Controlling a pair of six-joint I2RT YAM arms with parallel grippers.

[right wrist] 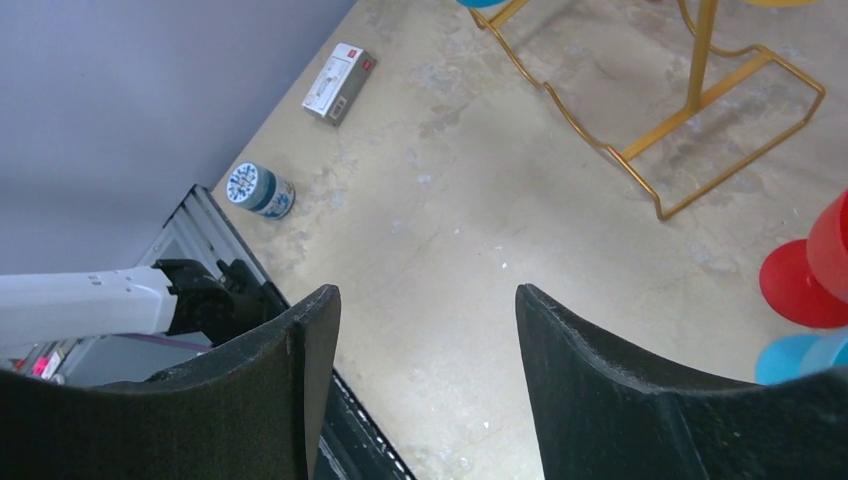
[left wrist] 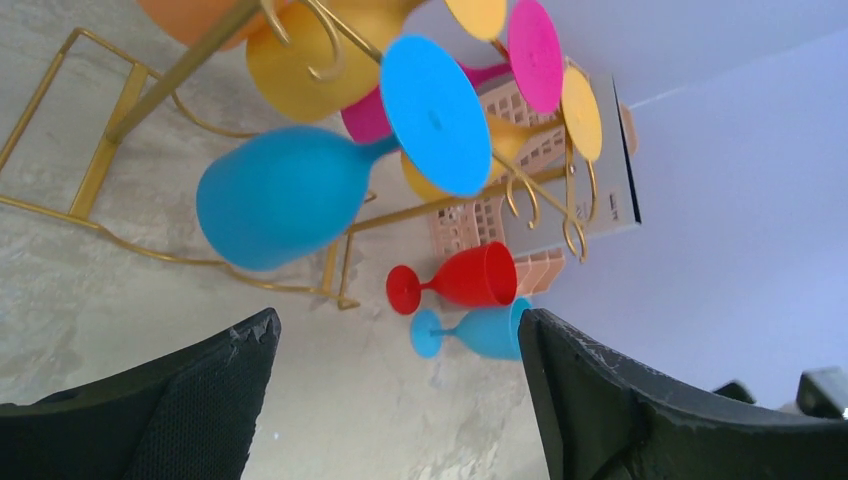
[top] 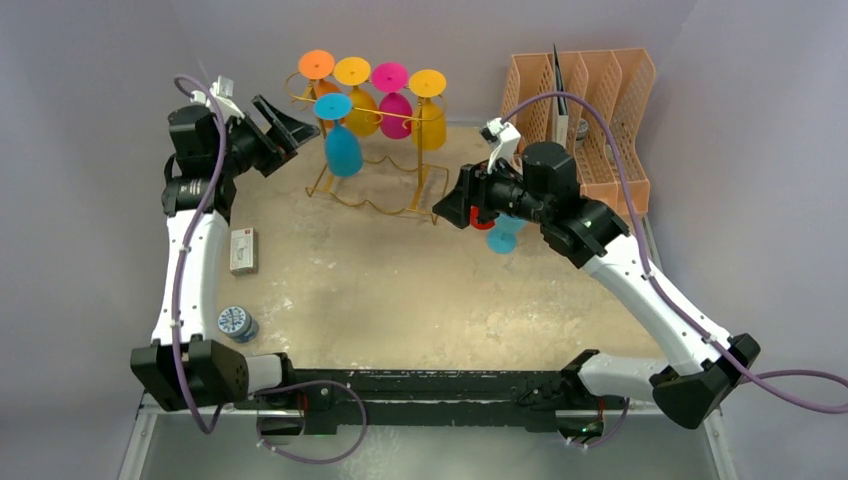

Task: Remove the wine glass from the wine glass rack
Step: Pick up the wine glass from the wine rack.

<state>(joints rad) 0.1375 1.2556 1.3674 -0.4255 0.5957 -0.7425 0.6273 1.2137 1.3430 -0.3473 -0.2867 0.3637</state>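
The gold wine glass rack (left wrist: 105,150) is set at the far side of the table (top: 400,300). A blue wine glass (top: 342,150) is hung upside down from its front rail, with the round foot on top. An orange glass (top: 317,65), a pink glass (top: 395,102) and yellow glasses (top: 431,118) are hung behind it. The left gripper (top: 288,122) is held just beside the blue wine glass and is not touching it. Its jaws are spread wide and nothing is held. The right gripper (top: 448,208) is seen near the right end of the rack base, partly open, with nothing held. A red glass (left wrist: 465,278) and a second blue glass (left wrist: 480,330) are standing upright by the right arm.
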